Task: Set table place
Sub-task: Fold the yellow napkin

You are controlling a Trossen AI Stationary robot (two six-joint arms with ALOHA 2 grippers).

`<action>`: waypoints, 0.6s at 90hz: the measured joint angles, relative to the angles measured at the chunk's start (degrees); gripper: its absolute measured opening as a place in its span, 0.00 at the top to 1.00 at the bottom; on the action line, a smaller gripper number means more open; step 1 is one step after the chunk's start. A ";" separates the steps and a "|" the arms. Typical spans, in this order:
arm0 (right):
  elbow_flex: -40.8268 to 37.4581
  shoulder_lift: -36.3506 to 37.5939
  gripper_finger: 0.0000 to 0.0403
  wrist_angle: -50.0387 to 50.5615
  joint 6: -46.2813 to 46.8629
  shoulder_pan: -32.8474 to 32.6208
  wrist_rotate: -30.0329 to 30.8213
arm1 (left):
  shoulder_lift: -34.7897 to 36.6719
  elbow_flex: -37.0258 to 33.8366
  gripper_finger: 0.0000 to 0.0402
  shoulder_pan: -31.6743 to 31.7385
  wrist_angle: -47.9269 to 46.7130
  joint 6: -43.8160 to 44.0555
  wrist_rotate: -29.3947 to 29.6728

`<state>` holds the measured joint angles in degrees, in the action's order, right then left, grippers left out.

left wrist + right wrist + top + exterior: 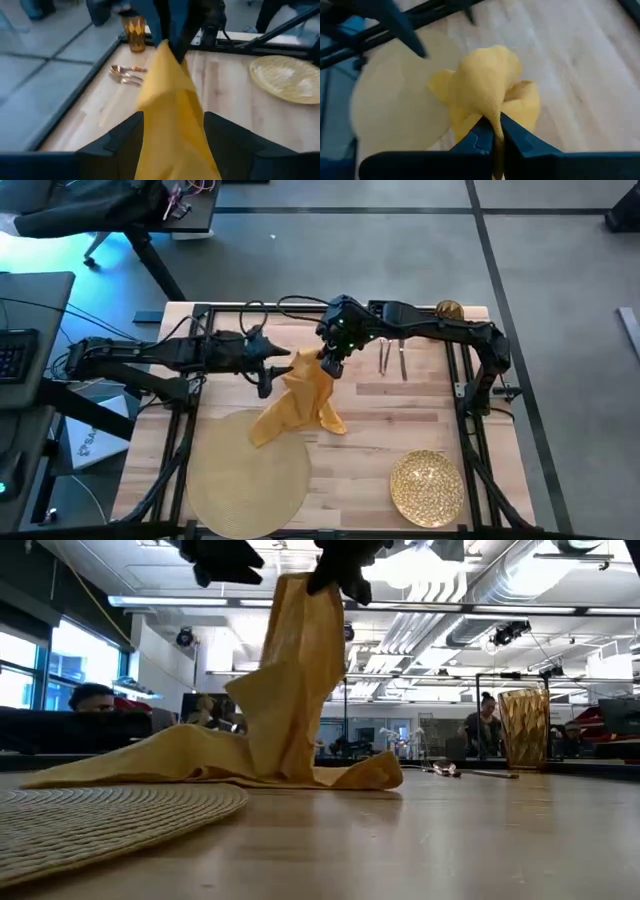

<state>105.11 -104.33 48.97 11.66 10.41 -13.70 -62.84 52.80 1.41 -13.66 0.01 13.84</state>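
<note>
From above, the mustard-yellow napkin (300, 400) hung in the middle of the table (400, 430). The right gripper (330, 362) pinched its top corner, with the jaws shut tight on the cloth. The bottom of the napkin lay crumpled on the wood, and one end touched the far edge of the round tan placemat (247, 476). The left gripper (268, 367) sat just beside the napkin, with its jaws spread apart. The gold plate (427, 488) was near the front edge on the right. The copper cutlery (392, 358) and the amber glass (449, 310) were near the back edge. There was bare wood between the napkin and the plate.

From table height, the napkin (290, 690) stood up tall like a tent. The placemat (100, 815) was close in front, and the glass (524, 730) was far back. People sat in the room behind.

The left wrist view showed the napkin (172, 120) between two wide-open fingers (120, 145), not touching them. The cutlery (124, 75), the glass (135, 34) and the plate (290, 77) lay beyond.

The right wrist view showed the fingers (479, 135) squeezing a thin fold of the napkin (487, 85) beside the placemat (395, 105).
</note>
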 joint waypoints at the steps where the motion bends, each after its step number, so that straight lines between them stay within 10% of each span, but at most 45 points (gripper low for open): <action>1: -0.01 0.00 1.00 0.01 0.00 0.00 -0.25 | -0.38 0.00 0.51 -0.01 0.51 -0.37 0.20; 34: 0.58 0.07 1.00 0.08 2.49 0.09 -2.05 | -9.17 1.54 0.53 -1.54 10.86 -7.84 3.78; 54: 0.58 0.07 1.00 0.22 2.91 0.07 -2.60 | -11.83 6.08 0.75 -1.82 8.17 -9.74 1.95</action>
<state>105.69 -104.27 49.19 14.57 10.48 -16.29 -74.67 58.87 -0.41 -5.49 -9.73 15.79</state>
